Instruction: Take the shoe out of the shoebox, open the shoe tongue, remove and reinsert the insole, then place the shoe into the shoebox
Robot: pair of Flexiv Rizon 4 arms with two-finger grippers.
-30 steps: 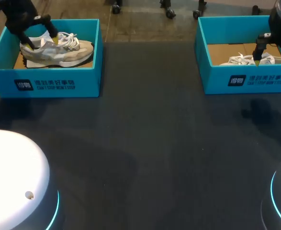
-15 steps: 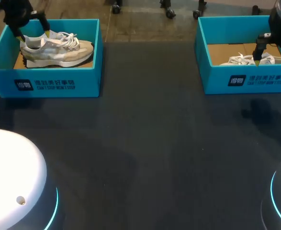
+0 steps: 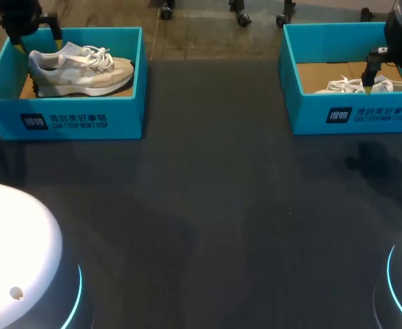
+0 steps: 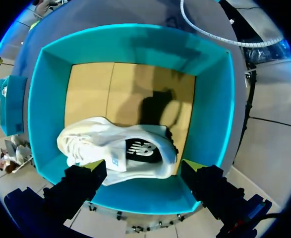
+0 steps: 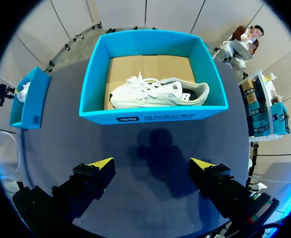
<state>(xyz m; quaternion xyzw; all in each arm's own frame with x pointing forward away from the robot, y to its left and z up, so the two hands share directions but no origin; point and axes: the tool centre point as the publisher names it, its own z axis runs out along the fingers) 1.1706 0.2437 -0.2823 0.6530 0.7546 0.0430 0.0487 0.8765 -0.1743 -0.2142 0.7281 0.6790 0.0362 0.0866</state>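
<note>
While shoe (image 3: 81,68) lies in box (image 3: 64,113) at table's 10 o'clock | left gripper (image 3: 35,34) spread, empty, above heel (image 3: 36,65) | right gripper (image 5: 152,163) spread, empty, over table in front of 2nd box (image 3: 351,113) at 2 o'clock | step: likely take-out, not begun | next: descend, pinch heel.

Far-left shoebox (image 3: 118,116) and far-right shoebox (image 3: 310,113): turquoise, tan inside. Left shoe (image 3: 81,68) grey-and-cream; right shoe (image 3: 344,86) white. Surface (image 3: 214,205) dark grey.

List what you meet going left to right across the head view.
Left shoebox holding the beige shoe → bare dark table → right shoebox holding the white shoe.
</note>
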